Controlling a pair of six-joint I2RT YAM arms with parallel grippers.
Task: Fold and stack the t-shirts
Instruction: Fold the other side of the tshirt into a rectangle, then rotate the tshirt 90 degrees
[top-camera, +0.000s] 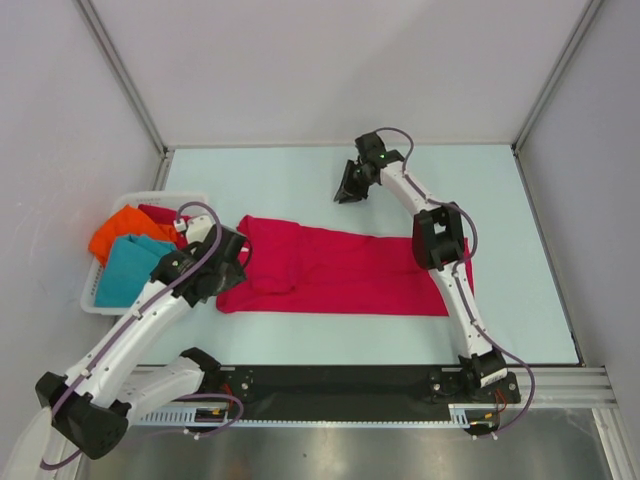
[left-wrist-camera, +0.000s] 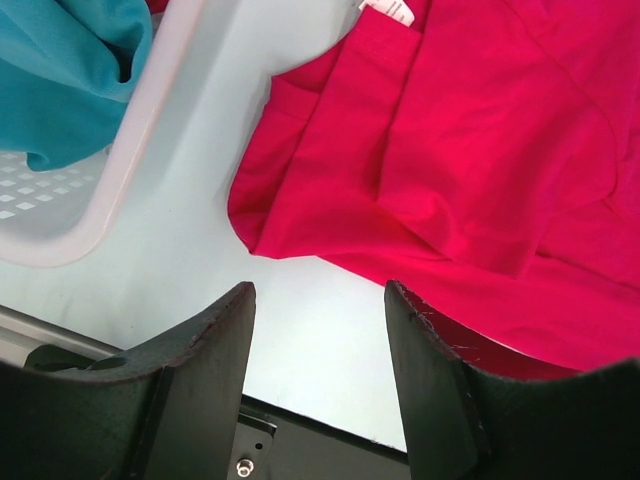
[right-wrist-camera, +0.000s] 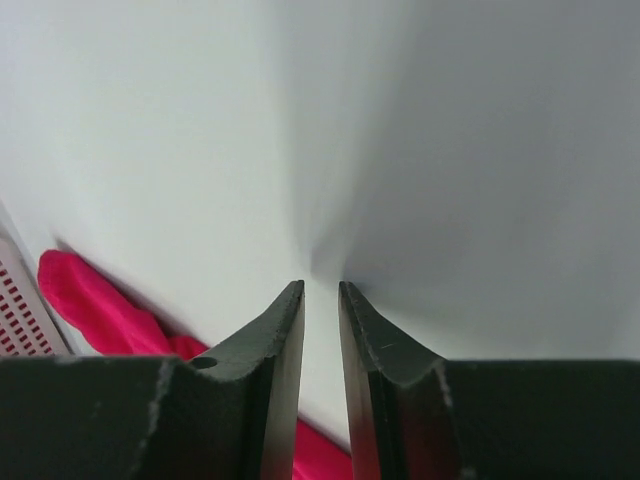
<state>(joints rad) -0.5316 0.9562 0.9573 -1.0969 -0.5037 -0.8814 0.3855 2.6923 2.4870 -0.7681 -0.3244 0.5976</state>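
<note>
A crimson t-shirt (top-camera: 350, 275) (left-wrist-camera: 470, 150) lies spread across the middle of the table, its left end partly folded over. My left gripper (top-camera: 218, 280) (left-wrist-camera: 320, 300) hangs open just over that left end, with only bare table between its fingers. At the back of the table my right gripper (top-camera: 347, 192) (right-wrist-camera: 321, 290) rests off the shirt, its jaws a narrow gap apart and holding nothing. An orange t-shirt (top-camera: 125, 230), a teal t-shirt (top-camera: 130, 268) (left-wrist-camera: 60, 70) and another crimson t-shirt (top-camera: 160, 212) sit in the basket.
The white slotted basket (top-camera: 100, 300) (left-wrist-camera: 150, 110) stands at the table's left edge, close to my left arm. A black rail (top-camera: 330, 385) runs along the near edge. Grey walls enclose the back and sides.
</note>
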